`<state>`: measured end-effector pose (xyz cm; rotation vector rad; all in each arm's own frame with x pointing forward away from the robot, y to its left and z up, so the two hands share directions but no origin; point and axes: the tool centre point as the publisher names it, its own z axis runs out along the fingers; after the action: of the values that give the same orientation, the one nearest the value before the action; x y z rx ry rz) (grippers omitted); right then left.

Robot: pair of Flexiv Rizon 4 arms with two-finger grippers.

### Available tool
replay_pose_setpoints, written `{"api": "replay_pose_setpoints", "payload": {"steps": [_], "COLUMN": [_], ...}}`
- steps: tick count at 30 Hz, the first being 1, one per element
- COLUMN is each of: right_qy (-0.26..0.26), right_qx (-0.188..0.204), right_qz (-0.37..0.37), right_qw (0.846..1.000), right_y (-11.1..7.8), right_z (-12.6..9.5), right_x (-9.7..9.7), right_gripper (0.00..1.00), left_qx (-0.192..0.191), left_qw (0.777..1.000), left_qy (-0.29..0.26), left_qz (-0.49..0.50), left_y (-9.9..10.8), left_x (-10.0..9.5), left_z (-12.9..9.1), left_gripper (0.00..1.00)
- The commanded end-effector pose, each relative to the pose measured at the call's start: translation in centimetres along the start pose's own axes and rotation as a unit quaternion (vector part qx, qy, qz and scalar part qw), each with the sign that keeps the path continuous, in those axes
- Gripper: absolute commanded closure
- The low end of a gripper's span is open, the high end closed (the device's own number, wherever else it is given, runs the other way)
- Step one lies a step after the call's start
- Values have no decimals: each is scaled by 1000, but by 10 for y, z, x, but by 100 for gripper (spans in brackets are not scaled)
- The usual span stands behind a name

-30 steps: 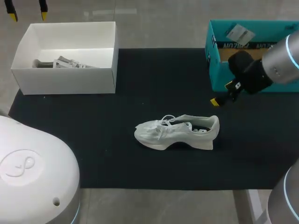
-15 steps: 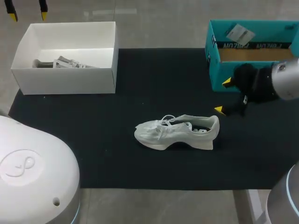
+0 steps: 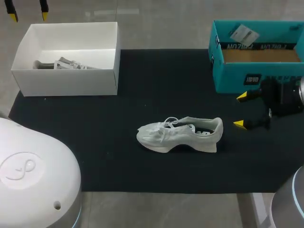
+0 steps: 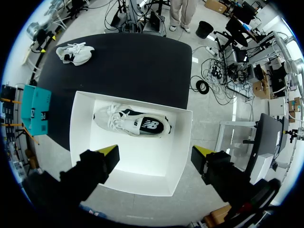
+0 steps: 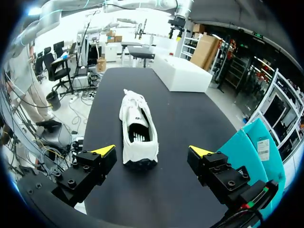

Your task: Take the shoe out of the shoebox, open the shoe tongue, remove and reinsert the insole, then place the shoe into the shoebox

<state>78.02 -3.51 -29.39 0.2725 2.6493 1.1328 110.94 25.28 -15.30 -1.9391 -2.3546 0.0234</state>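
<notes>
A white sneaker (image 3: 180, 134) stands upright mid-mat, toe to the left. My right gripper (image 3: 241, 110) hovers open just right of its heel, apart from it. In the right wrist view the sneaker (image 5: 137, 130) lies ahead of the open right gripper (image 5: 152, 152), heel nearest, its insole showing. The teal shoebox (image 3: 228, 80) stands at the back right with nothing visible inside. My left gripper (image 3: 27, 14) hangs open high above the white box (image 3: 66, 80). From the left wrist, the left gripper (image 4: 156, 152) looks down on a second sneaker (image 4: 135, 124) in that box.
The black mat (image 3: 118, 166) covers most of the table. The white box (image 4: 137, 166) sits on its back left corner, the teal box (image 5: 256, 147) beside my right gripper. Open mat lies in front of and left of the sneaker.
My right gripper has swung right and toward the front, away from the teal box, and now faces the sneaker's heel. The sneaker and my left arm have stayed put.
</notes>
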Motion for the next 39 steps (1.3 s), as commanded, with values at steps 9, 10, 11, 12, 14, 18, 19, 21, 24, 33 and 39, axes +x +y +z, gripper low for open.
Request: {"api": "replay_pose_setpoints", "payload": {"steps": [9,10,11,12,14,18,19,21,24,33,39], "right_qy": [22,25,28,28,28,30,33,39,50,106,106], "right_qx": [24,24,25,25,24,16,13,10,-1,-21,-23], "right_qz": [-22,-23,-25,-25,-26,-20,-17,-15,-10,48,55], "right_qw": [999,999,999,999,999,999,999,999,999,993,993], "right_y": [-49,-51,-52,-54,-58,-64,-65,-65,-63,-54,-51], "right_z": [46,50,54,57,63,73,75,80,89,106,114], "right_x": [14,14,14,12,9,1,-2,-7,-10,11,23], "right_gripper": [0,0,0,0,0,0,0,0,0,0,0], "left_qx": [0,0,0,0,0,0,0,0,0,0,0], "left_qw": [1000,1000,1000,1000,1000,1000,1000,1000,1000,1000,1000], "left_qy": [1,1,1,1,1,1,1,1,1,1,1], "left_qz": [1,1,1,1,1,1,1,1,1,1,1], "left_y": [0,0,0,0,0,0,0,0,0,0,0], "left_x": [0,0,0,0,0,0,0,0,0,0,0], "left_z": [0,0,0,0,0,0,0,0,0,0,0], "left_gripper": [0,0,0,0,0,0,0,0,0,0,0]}}
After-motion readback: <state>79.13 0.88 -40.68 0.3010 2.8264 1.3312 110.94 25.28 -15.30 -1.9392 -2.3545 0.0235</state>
